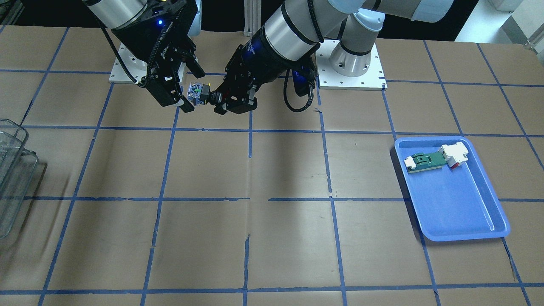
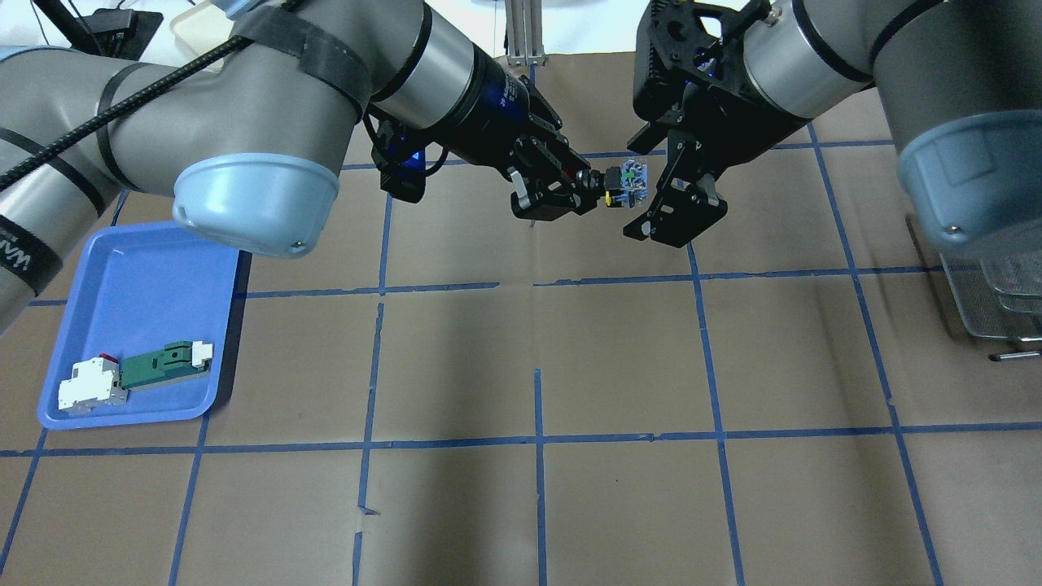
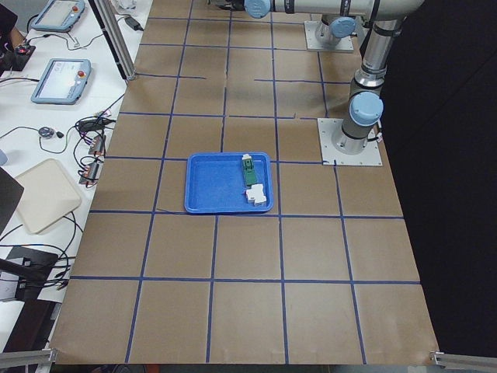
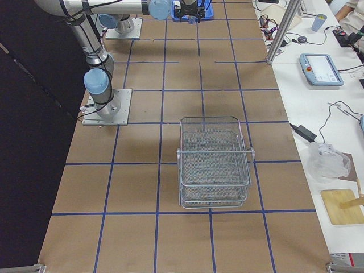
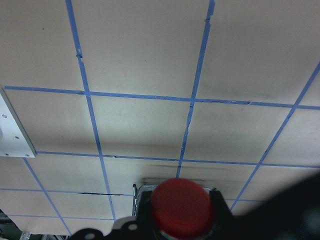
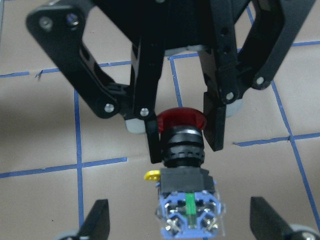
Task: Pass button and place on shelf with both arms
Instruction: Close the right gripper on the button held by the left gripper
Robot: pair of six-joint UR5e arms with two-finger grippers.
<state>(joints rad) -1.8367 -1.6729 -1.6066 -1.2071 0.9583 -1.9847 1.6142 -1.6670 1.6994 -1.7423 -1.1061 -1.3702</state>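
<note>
Judged a mid-air hand-over, upper centre of the overhead view: the left gripper (image 2: 580,185) clenches the button (image 2: 625,182) at its collar; the right gripper (image 2: 647,185) stands spread either side of its back block; it must close before the left releases; the shelf (image 2: 995,299) sits at the right edge.

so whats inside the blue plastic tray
A green-and-white flat part and a white block with a red end, end to end at one wall; the blue plastic tray's floor under them is hidden.
</note>
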